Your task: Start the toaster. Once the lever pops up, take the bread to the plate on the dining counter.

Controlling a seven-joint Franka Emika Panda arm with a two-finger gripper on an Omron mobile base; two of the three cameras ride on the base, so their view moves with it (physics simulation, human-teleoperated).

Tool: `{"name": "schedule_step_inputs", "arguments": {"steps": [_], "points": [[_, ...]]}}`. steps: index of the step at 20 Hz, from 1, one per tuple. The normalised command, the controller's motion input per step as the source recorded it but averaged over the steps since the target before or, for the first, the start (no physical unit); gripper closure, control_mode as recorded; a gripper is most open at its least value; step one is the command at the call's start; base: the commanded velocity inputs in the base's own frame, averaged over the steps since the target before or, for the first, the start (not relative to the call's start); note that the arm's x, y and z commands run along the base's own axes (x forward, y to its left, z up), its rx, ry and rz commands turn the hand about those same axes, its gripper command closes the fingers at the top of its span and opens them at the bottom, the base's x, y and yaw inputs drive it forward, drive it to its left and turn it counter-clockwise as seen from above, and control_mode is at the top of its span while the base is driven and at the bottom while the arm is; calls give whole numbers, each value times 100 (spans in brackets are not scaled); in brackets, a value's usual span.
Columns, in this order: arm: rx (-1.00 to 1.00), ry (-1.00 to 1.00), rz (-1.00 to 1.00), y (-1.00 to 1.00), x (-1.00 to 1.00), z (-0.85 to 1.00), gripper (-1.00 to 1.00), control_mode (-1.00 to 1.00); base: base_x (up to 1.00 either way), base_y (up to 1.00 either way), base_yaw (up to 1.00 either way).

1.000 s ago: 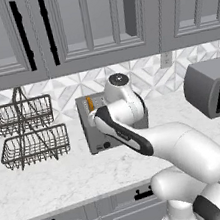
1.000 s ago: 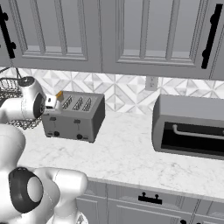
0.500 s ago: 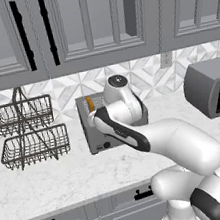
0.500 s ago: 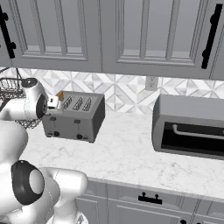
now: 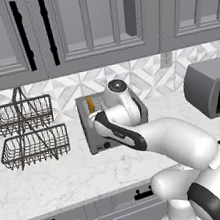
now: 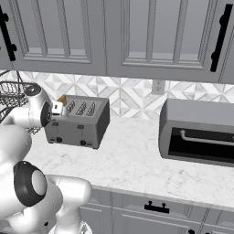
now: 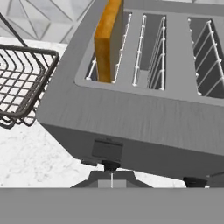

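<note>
Nothing has shifted except the arm creeping nearer the toaster [image 7: 144, 118] — gripper [image 7: 112, 176] pinched shut, empty, at its front lever, while the bread [image 7: 108, 39] stands in the toaster's end slot — light, crumbly, best pinched by its top edge.

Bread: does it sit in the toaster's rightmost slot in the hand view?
No. The bread stands in the toaster's leftmost slot.

No lettering, brand, number or sign can be read anywhere; the toaster [image 7: 144, 118] front is plain grey metal with unmarked lever and knob; the dark appliance [image 6: 199, 132] to its right carries no label.
</note>
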Motion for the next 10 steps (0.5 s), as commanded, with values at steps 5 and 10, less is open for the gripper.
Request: {"name": "schedule_step_inputs", "arguments": {"steps": [5, 10], "points": [[0, -3, 0, 18, 8, 0, 100, -100, 0, 0, 0], [0, 0, 0, 14, 1, -5, 100, -100, 0, 0, 0]]}}
